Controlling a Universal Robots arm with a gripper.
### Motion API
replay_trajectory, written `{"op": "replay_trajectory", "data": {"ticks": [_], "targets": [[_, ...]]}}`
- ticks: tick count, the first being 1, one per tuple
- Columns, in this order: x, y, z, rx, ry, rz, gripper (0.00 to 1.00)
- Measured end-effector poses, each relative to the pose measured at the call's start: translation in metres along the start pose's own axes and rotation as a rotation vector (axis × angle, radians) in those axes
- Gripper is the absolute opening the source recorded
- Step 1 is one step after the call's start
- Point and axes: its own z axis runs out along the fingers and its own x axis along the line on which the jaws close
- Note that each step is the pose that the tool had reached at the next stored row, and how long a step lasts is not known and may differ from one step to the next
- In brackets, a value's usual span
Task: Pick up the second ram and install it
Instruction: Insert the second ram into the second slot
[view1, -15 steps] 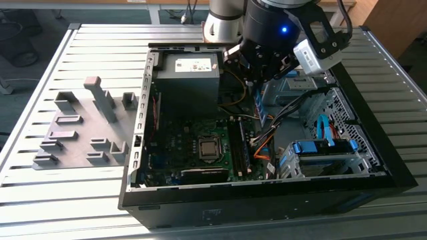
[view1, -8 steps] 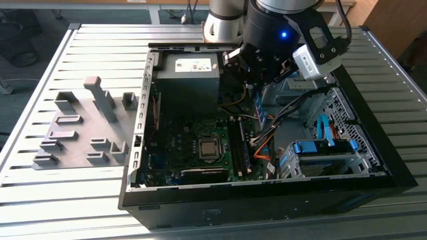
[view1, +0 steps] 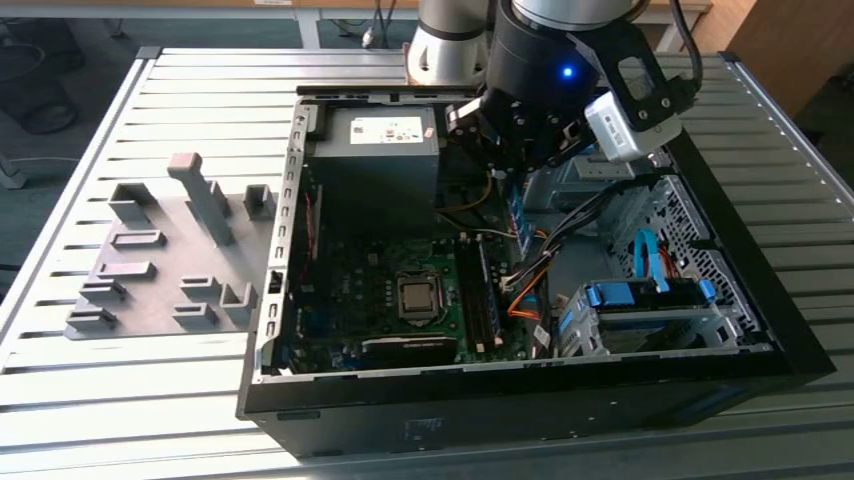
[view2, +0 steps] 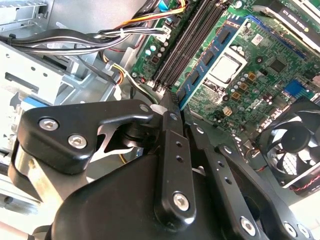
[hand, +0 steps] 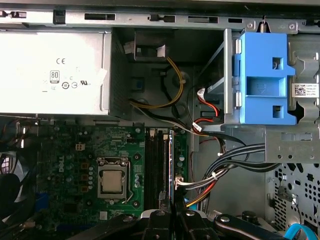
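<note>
The second ram (view2: 210, 55) is a thin blue-green stick with dark chips. It stands on its long edge between the black fingers of my gripper (view2: 175, 100), which is shut on its near end. In the first wrist view the second ram (hand: 173, 165) shows as a narrow blue edge running out from my gripper (hand: 175, 214), right beside the dark memory slots (hand: 156, 165) of the motherboard. In the exterior view my gripper (view1: 518, 180) hangs inside the open computer case (view1: 287, 300) toward its back, with the second ram (view1: 518, 212) below it. Whether the stick touches a slot I cannot tell.
The processor socket (hand: 114, 181) lies next to the slots. Cable bundles (hand: 225, 160) run close by, under a blue drive bracket (hand: 262, 80). The power supply (view1: 380, 135) fills the case's back corner. A grey fixture plate (view1: 147, 300) with blocks lies on the slatted table at the exterior view's left.
</note>
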Motion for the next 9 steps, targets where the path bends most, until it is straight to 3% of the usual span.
{"op": "replay_trajectory", "data": {"ticks": [5,9], "targets": [[0.0000,-0.0002,0.0021,-0.0001,0.0035,0.000,0.14],[0.0002,-0.0005,0.0091,0.0000,0.0075,-0.001,0.14]]}}
